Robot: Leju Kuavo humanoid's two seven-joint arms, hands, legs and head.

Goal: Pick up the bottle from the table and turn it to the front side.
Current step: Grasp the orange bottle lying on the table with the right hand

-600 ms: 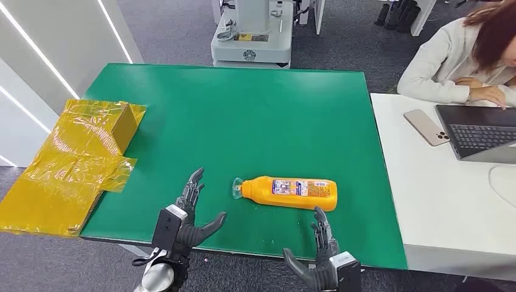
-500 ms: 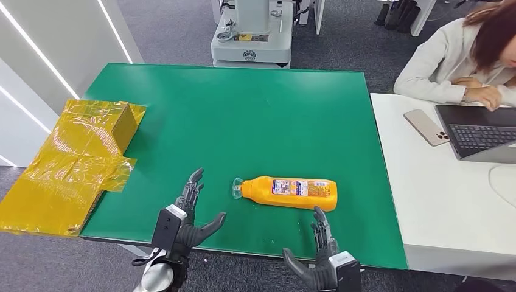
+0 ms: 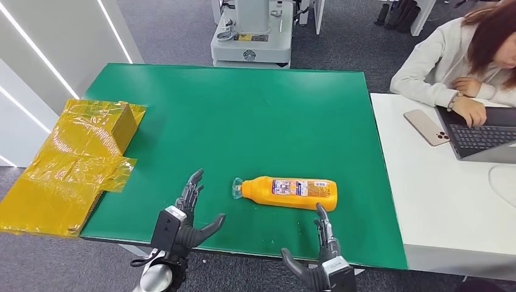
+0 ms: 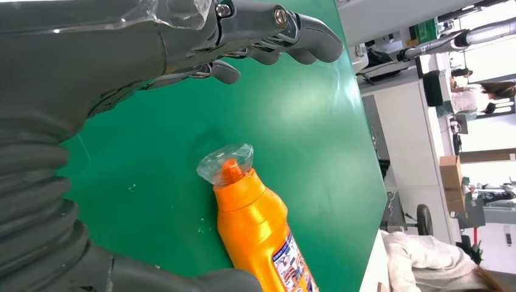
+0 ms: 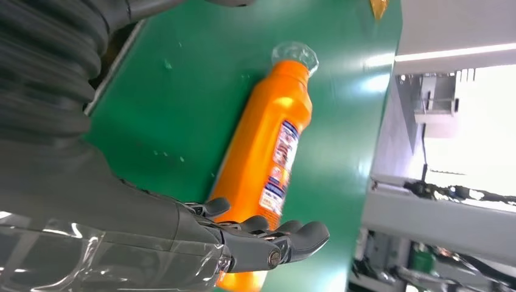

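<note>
Orange bottle (image 3: 288, 193) lies flat on its side on the green table (image 3: 243, 115), near the table's front edge, label facing up, clear cap (image 3: 237, 188) pointing toward the robot's left. Nothing touches it.

Left hand (image 3: 187, 216) is off the cap end of the bottle, just beside it over the table's front edge, fingers spread, holding nothing. Left wrist view: bottle cap (image 4: 226, 164) sits in the gap between thumb and fingers (image 4: 286, 33), clear of both.

Right hand (image 3: 320, 255) is at the bottle's base end, on the near side, fingers apart and empty, fingertips close to the bottle but apart from it. Right wrist view: fingers (image 5: 268, 234) overlap the bottle base (image 5: 268, 164); contact there cannot be told.

Beyond the bottle's base end, white desk (image 3: 438, 201) with a phone (image 3: 426, 127), laptop (image 3: 477, 131) and a seated person (image 3: 462, 55). Yellow wrapped box (image 3: 79, 155) sits off the cap end.
</note>
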